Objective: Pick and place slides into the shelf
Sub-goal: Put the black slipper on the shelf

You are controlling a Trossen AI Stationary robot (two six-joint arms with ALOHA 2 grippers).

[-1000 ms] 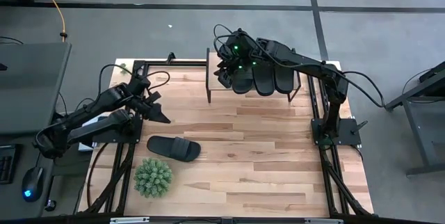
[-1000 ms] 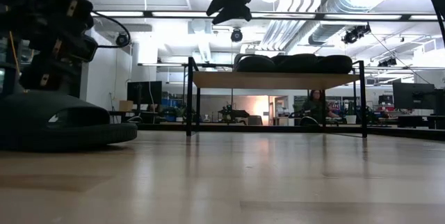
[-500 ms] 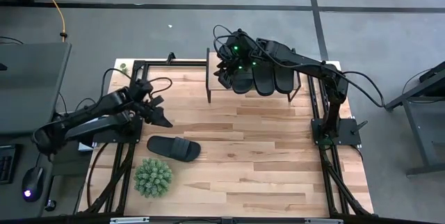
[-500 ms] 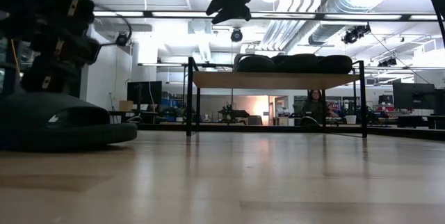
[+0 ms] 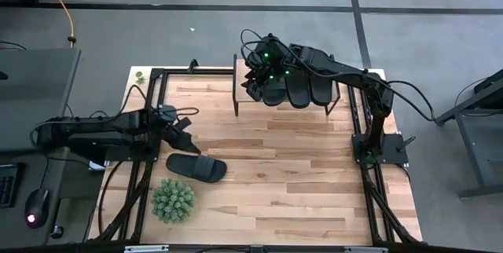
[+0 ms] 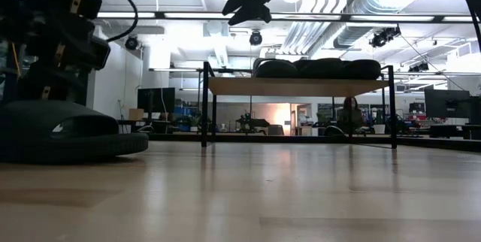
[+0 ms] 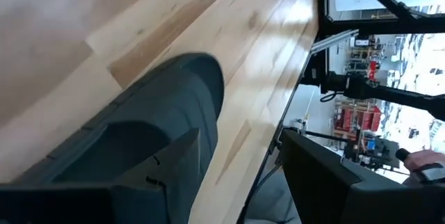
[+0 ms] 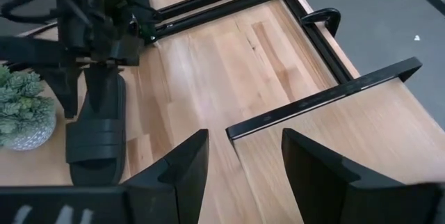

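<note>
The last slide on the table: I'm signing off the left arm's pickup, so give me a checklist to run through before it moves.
1. Slide lies flat on the table, strap up: ok.
2. Left tool open, holding nothing: ok.
3. Left tool lined up over the slide: not ok; it hovers beside the slide's heel half.
4. Plant apart from the slide: ok, though close.
5. Free space on the shelf: ok; three slides fill its right part.
6. Right tool away from that space: not ok; it hangs open over it.
</note>
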